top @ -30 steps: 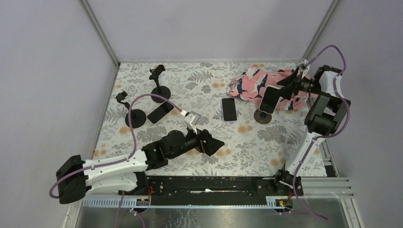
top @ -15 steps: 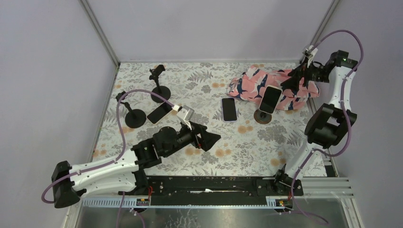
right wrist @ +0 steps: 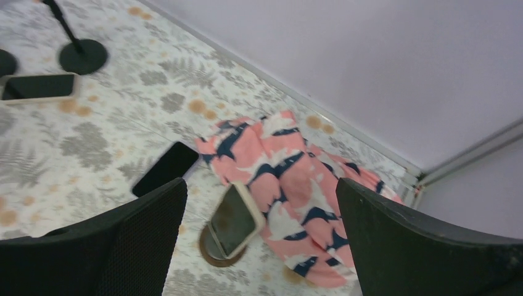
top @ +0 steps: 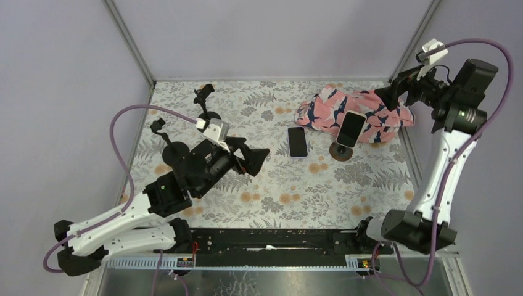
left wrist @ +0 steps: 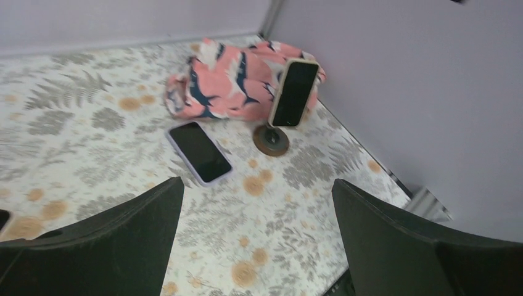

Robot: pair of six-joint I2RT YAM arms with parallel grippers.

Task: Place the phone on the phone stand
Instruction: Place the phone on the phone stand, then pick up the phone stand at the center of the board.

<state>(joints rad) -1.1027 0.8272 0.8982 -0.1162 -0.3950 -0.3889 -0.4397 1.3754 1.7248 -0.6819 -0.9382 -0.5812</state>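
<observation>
Left gripper point(top: 256, 158), spread wide and empty, hovers left of the pink cloth point(top: 321, 111). The phone point(top: 297, 141) lies flat beside the cloth's left end: pinch its long edges squarely. Right gripper point(top: 387, 95), open too and empty, hangs above the cloth's right end.

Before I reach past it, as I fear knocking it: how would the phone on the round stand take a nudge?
Probably tips easily: the phone leans tall on a small round stand. Likely rigid and glossy, so it could slip rather than flex.
</observation>
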